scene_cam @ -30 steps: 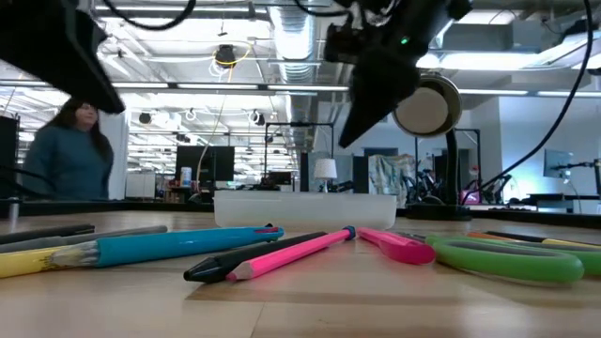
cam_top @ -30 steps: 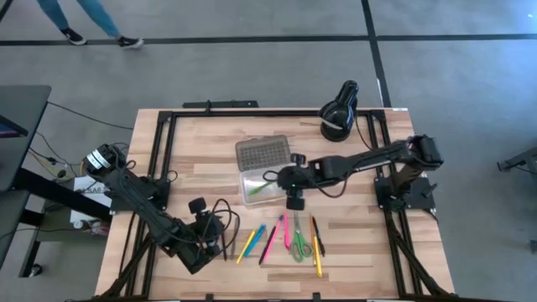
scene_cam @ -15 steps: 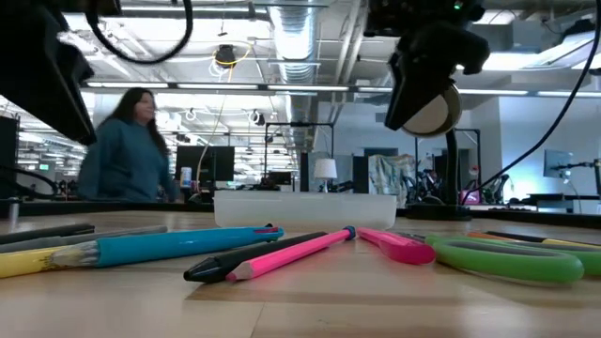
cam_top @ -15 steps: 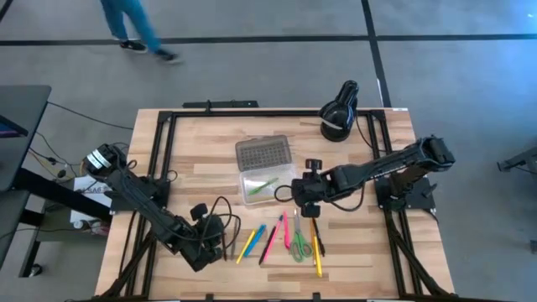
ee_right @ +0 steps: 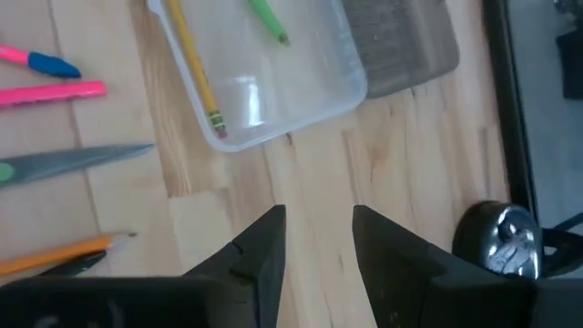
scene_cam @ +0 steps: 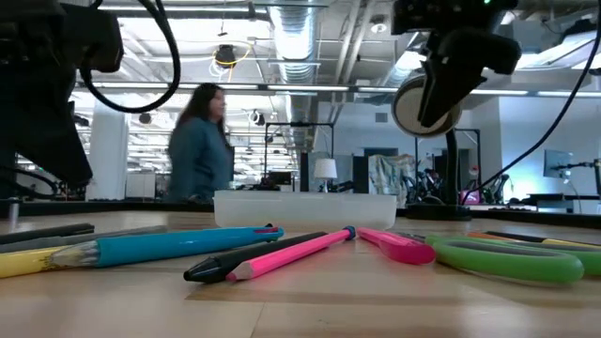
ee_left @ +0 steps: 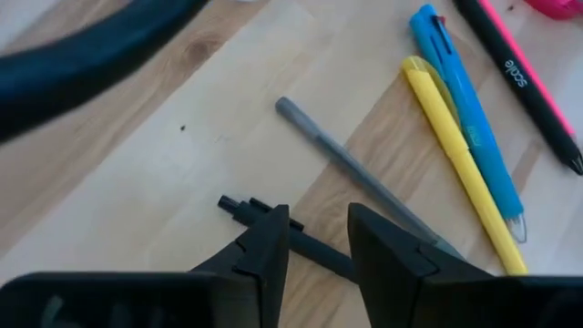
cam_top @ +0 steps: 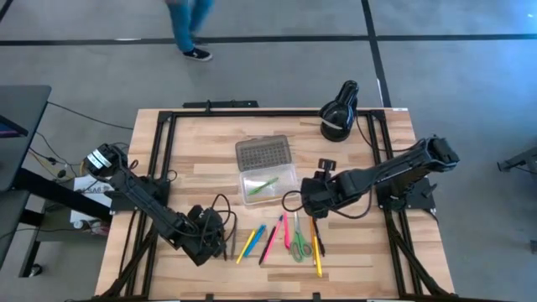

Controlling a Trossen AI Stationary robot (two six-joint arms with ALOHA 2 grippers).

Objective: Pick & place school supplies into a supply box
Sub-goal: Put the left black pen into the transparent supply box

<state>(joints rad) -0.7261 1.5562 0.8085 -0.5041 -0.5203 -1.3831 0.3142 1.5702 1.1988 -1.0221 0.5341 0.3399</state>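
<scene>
Since the earlier frame the right gripper [cam_top: 307, 204] has drawn back from over the supply box [cam_top: 268, 185] to the right, and the left gripper [cam_top: 220, 243] has crept closer to the dark pen at the row's left end. From left to right: the left gripper sits low over the table's near left part, its fingers slightly parted and straddling a black pen [ee_left: 301, 239] without closing on it, as far as the left wrist view shows; a grey pen [ee_left: 357, 177] lies just beside. Next come the yellow pen [cam_top: 248, 246], the blue pen [cam_top: 257, 236], a dark pen and pink pencil [cam_top: 272, 241], the pink pen [cam_top: 285, 230], the green-handled scissors [cam_top: 299, 244] and the orange and yellow pencils [cam_top: 316, 245], all still on the wood. The box stands behind them with its dotted lid [cam_top: 262, 153] thrown back, and it holds only a yellow pencil [ee_right: 194, 57] and a green pen [ee_right: 269, 19]. The right gripper hovers just right of the box, fingers a little apart and empty. By my judgement two items are in and about ten remain, so the work is early.
</scene>
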